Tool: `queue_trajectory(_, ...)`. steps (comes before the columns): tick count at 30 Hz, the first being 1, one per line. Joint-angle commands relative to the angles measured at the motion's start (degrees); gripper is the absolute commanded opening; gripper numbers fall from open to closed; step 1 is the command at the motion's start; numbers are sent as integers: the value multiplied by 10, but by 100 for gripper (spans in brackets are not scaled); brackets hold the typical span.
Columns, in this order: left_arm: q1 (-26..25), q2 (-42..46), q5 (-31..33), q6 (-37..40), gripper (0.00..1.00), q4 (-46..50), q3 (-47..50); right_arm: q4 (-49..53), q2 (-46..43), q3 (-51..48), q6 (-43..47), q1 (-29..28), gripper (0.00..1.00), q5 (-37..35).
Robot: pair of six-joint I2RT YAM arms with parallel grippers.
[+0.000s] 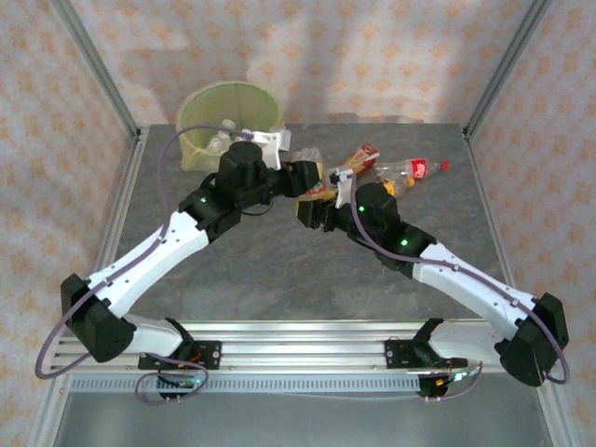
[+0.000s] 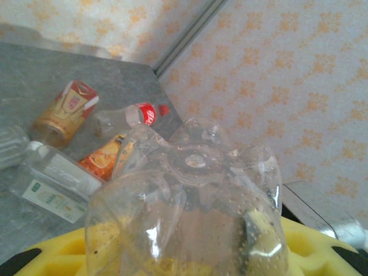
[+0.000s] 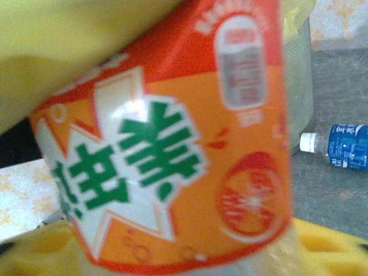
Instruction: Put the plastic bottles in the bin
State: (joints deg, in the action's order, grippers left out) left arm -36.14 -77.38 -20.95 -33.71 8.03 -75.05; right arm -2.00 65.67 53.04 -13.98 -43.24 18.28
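Grey stone-patterned counter (image 1: pixel 279 279), floral-papered walls (image 1: pixel 372 56). Left hand (image 1: pixel 304 177) clamps a clear plastic bottle (image 2: pixel 190 195), orange-labelled, that the right hand (image 1: pixel 315 212) is letting go of; yellow-green bag-lined bin (image 1: pixel 200 116) at eleven o'clock.

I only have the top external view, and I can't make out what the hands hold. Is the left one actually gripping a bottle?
Observer: Yes. The left wrist view shows the left hand gripping a clear bottle between yellow pads, base toward the camera.
Operator: And the right one?
Observer: The right hand is letting go of that same bottle, orange-labelled and printed with green characters.
Operator: Any bottle I'm missing?
Observer: A blue-labelled bottle with a white cap lies on the table, seen from the right wrist.
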Motion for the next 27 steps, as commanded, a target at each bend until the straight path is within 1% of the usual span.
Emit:
queue_trajectory(1, 5, 45, 70, 46, 29, 7, -6, 22, -3, 14, 1, 2, 80, -25)
queue_trajectory(3, 5, 51, 94, 62, 28, 18, -11, 27, -4, 15, 1, 2, 89, -29)
queue_trajectory(4, 5, 52, 104, 68, 28, 25, -16, 28, -4, 15, 1, 2, 97, -31)
queue_trajectory(5, 5, 53, 117, 77, 27, 33, -22, 29, -3, 16, 2, 2, 99, -35)
queue_trajectory(8, 10, 51, 166, 101, 27, 69, -47, 41, -3, 24, 1, 2, 99, -47)
queue_trajectory(11, 26, 50, 197, 125, 27, 80, -69, 49, -7, 29, 1, 2, 99, -52)
queue_trajectory(17, 95, 31, 232, 169, 27, 91, -141, 53, -19, 20, -9, 2, 99, -91)
queue_trajectory(23, 162, -49, 291, 250, 28, 123, -263, 101, -6, 40, -17, 2, 99, -148)
queue_trajectory(27, 197, -128, 300, 286, 30, 149, -352, 127, 6, 51, -29, 2, 99, -183)
